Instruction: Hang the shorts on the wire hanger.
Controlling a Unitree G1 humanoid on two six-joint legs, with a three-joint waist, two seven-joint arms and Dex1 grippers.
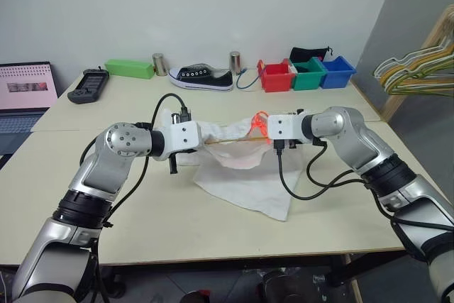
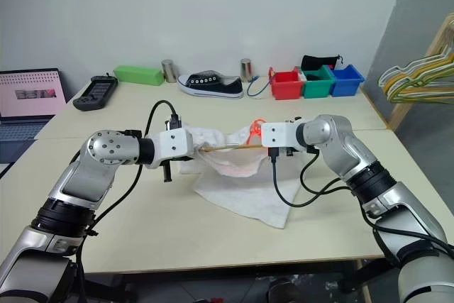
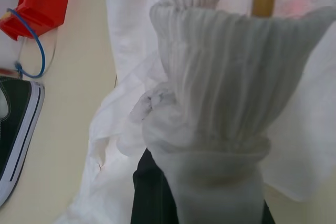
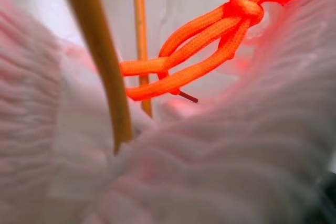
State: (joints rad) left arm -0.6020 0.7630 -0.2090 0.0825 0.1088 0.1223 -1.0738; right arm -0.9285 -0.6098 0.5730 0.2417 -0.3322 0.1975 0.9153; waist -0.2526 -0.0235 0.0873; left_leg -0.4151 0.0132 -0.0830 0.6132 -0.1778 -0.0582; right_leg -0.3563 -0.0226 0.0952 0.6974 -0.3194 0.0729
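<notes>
Shorts (image 1: 237, 164): white, draped between my two arms above the table (image 1: 85, 196), the lower part pooled on the top; the waistband is bunched up around the hanger (image 2: 230, 147).
Hanger: thin tan wire, running level between the grippers, mostly bare in front of the cloth.
Left gripper (image 1: 190, 138): clenched on a gathered fold of the waistband.
Right gripper (image 2: 264, 135): buried in cloth by the orange drawstring (image 4: 210, 51) — I cannot tell whether it grips.
Handling: I judge the cloth light, limp and prone to slide; the elastic waistband is the best hold. The wire looks springy and thin.
Around: a sneaker (image 1: 202, 78), coloured bins (image 1: 306, 74) and a remote (image 1: 89, 84) sit at the far edge, well apart — my own cables (image 1: 298, 182) hang nearest.
</notes>
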